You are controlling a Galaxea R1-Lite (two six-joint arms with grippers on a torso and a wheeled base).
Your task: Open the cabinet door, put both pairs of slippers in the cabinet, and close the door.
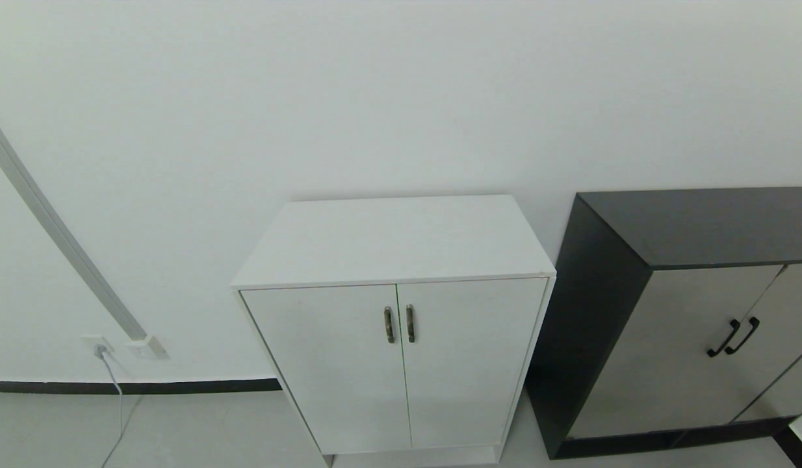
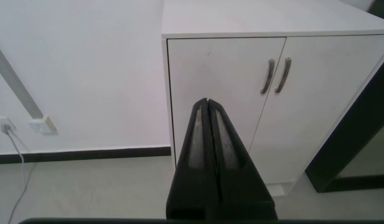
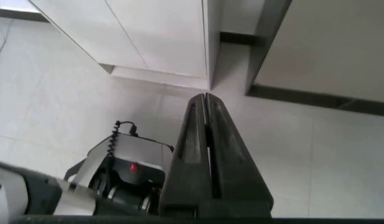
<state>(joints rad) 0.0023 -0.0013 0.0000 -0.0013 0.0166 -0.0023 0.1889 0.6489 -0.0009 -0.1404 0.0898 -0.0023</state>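
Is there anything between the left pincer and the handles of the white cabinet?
Nothing visible is. The left pincer, shut, points at the white cabinet, and only open air lies between it and the handles.

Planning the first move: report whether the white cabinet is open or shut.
Shut. Both cabinet doors sit flush, handles side by side at the seam.

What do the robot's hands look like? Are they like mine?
Not really! The left hand and the right hand are both black. Each has just two long, flat fingers that narrow to rounded tips and widen into a chunky black base.
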